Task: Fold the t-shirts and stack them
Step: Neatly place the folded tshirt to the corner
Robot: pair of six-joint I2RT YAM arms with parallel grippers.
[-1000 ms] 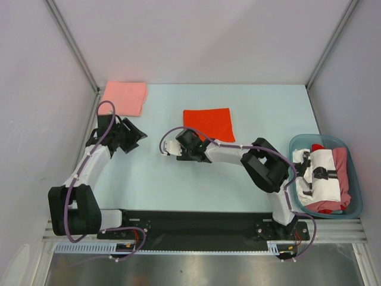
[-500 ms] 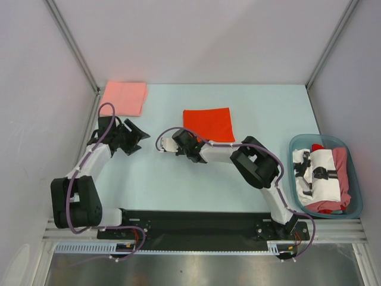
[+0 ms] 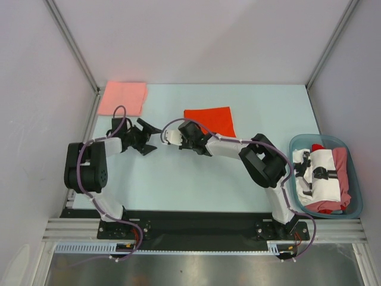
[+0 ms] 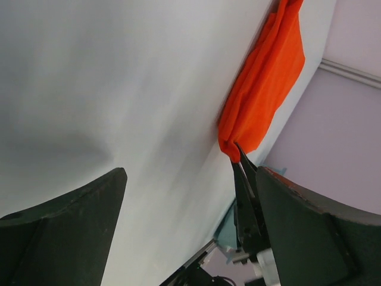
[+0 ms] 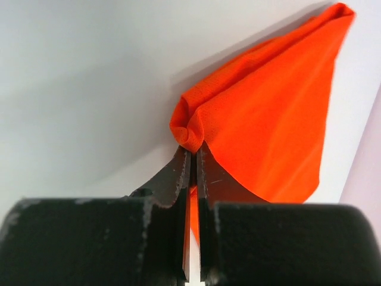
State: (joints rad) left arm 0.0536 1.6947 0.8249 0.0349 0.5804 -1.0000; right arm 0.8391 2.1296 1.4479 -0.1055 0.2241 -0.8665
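A bright orange-red t-shirt [image 3: 209, 120] lies folded flat at the table's middle back. My right gripper [image 3: 191, 125] is shut on its near left corner, and in the right wrist view the cloth [image 5: 268, 113] bunches up just past the closed tips [image 5: 191, 156]. Just left of it, my left gripper [image 3: 150, 137] stands wide open over bare table with nothing between its fingers. In the left wrist view [image 4: 190, 226] the orange-red shirt [image 4: 265, 83] hangs from the other gripper's tips. A pale salmon-pink t-shirt [image 3: 123, 97] lies folded at the back left corner.
A translucent blue-green tub [image 3: 333, 215] stands at the right edge, holding a heap of white [image 3: 324, 189], red and dusty pink [image 3: 341, 173] shirts. Walls close in the table at the back and on both sides.
The right gripper has shut on the orange-red shirt's corner. The left arm has swung right toward the middle, and its jaws have opened wider.
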